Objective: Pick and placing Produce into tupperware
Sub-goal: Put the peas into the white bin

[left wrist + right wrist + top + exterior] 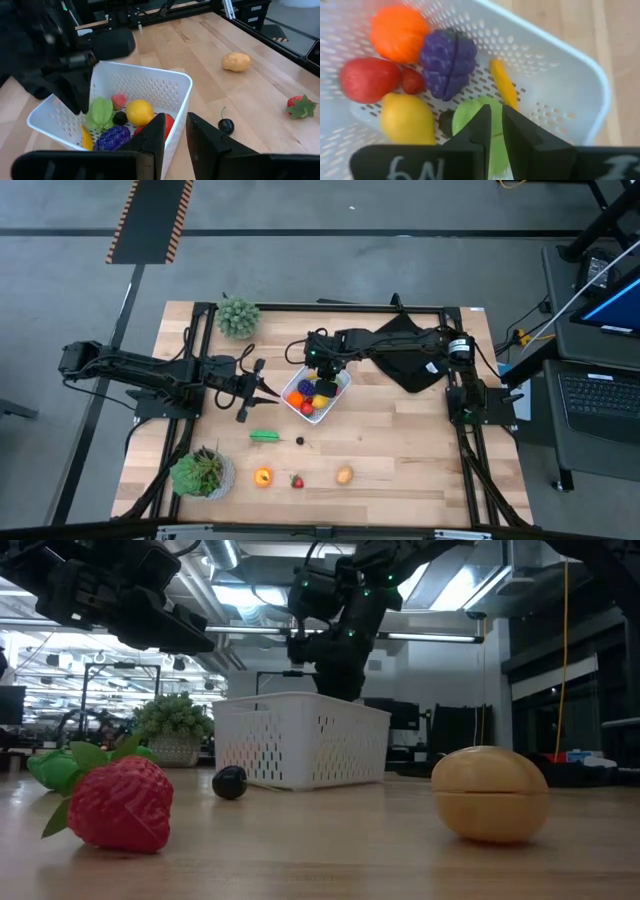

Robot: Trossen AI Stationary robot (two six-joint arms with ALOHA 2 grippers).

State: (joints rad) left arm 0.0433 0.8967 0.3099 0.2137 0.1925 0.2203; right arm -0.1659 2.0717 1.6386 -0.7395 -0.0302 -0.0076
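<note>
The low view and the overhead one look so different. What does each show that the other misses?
Only the low view shows the room behind the table with its ceiling lights, and the side wall of the white container.

Only the high view shows inside the container, with several toy pieces already in it, plus an orange fruit and a black cloth.

Both show the strawberry, the tan piece, the small dark fruit, a green piece, a potted plant and the right gripper above the container.

The tupperware (pixel 318 394) sits mid-surface (pixel 420 470) holding several produce pieces; the right tool (pixel 322 368) hangs over it, the left tool (pixel 262 392) just beside it.
</note>
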